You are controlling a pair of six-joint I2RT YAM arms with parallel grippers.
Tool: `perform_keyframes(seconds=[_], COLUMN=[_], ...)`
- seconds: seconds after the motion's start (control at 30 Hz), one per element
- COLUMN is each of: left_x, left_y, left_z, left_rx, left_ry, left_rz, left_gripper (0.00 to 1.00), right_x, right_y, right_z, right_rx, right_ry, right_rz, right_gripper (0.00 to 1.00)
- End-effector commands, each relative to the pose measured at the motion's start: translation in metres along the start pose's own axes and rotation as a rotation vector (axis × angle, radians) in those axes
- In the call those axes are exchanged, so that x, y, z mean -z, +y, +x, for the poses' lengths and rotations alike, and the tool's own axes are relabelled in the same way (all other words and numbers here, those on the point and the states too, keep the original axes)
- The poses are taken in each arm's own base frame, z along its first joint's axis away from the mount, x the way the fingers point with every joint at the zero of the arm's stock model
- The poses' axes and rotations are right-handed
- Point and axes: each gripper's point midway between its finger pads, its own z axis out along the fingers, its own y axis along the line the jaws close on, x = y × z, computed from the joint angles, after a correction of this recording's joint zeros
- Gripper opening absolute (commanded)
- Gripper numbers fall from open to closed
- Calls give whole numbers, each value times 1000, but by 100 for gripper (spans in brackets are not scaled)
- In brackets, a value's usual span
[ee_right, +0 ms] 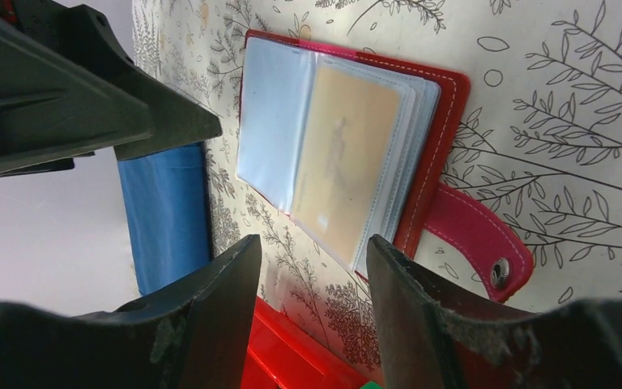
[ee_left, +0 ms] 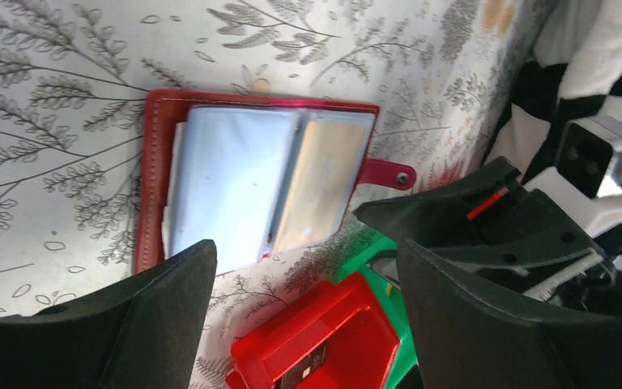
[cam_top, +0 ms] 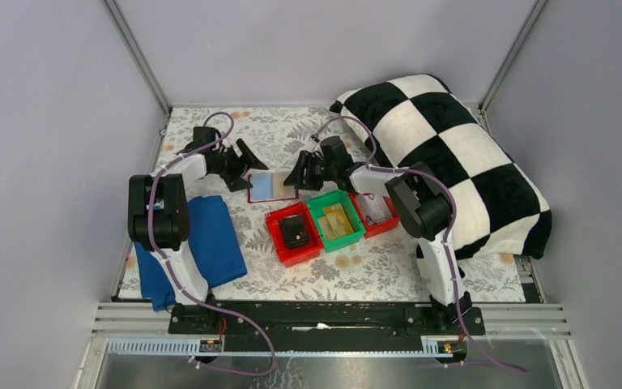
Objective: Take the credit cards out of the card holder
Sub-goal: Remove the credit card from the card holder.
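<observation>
Noted a blue cloth (cam_top: 202, 243) lying flat at the left edge of the flower-patterned table (cam_top: 372, 271), beside the left arm. Found the left gripper (cam_top: 243, 166) just past the cloth, lowered toward the table, jaws spread wide with nothing between them. Located the card holder (cam_top: 272, 187) lying open and flat on the table between the two grippers, red cover down and clear sleeves up, with its strap tab (ee_left: 385, 173) sticking out on the side toward the right arm. Observed the credit cards (ee_left: 231, 182) inside the sleeves, showing a pale bluish face on one page and a tan face on the other; could not determine the count. Found the right gripper (cam_top: 301, 174) just beside the holder's right edge, jaws parted and gripping nothing. Could not tell from any view whether either gripper touches the holder. Recorded three bins in a row, nearer the arm bases than the holder. Logged a red bin (cam_top: 273, 225) holding a small black box (cam_top: 295, 231). Logged a green bin (cam_top: 345, 245) holding yellow-tan flat items (cam_top: 336, 220), set against the first. Logged a second red bin (cam_top: 381, 229) with a pale flat thing (cam_top: 377, 209) inside, too small to identify. Noted a black-and-white checked cushion (cam_top: 445, 154) filling the far right of the table, behind the right arm.
</observation>
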Motion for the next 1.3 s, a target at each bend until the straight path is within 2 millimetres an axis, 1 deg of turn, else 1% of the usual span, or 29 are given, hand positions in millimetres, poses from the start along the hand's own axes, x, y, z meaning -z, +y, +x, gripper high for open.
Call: perform_keyframes(seconds=[0.0,0.23,0.33,0.5,0.7,0.83,0.97,1.07,1.13,1.2,1.27], left_x=[-8,-19,-25,-31,-31,-32,-32,-29,-21,-10,1], left_y=[15,26,30,34,33,35,35,29,16,2,-8], left_z=[-6,-4,0,7,8,9,10,8,7,1,-5], left_rx=[23,37,42,43,38,42,44,35,22,-4,-32], left_ry=[-29,-2,18,33,34,39,40,31,28,-1,-30], left_rz=[-33,-50,-57,-66,-66,-68,-68,-55,-21,4,2], left_gripper=[86,86,86,86,86,86,86,85,85,86,86], right_x=[3,-4,-8,-13,-17,-18,-9,0,5,6,6], right_y=[23,22,21,7,-9,-8,1,11,18,23,27], right_z=[-18,-18,-18,-16,-9,-6,-14,-23,-28,-30,-31], right_rx=[59,54,55,46,34,32,39,55,69,77,84], right_ry=[-29,-15,-7,-5,12,23,-38,-90,-111,-107,-101], right_rz=[-24,-32,-30,16,63,47,31,13,3,-5,-17], right_gripper=[59,59,58,59,59,59,59,59,59,59,59])
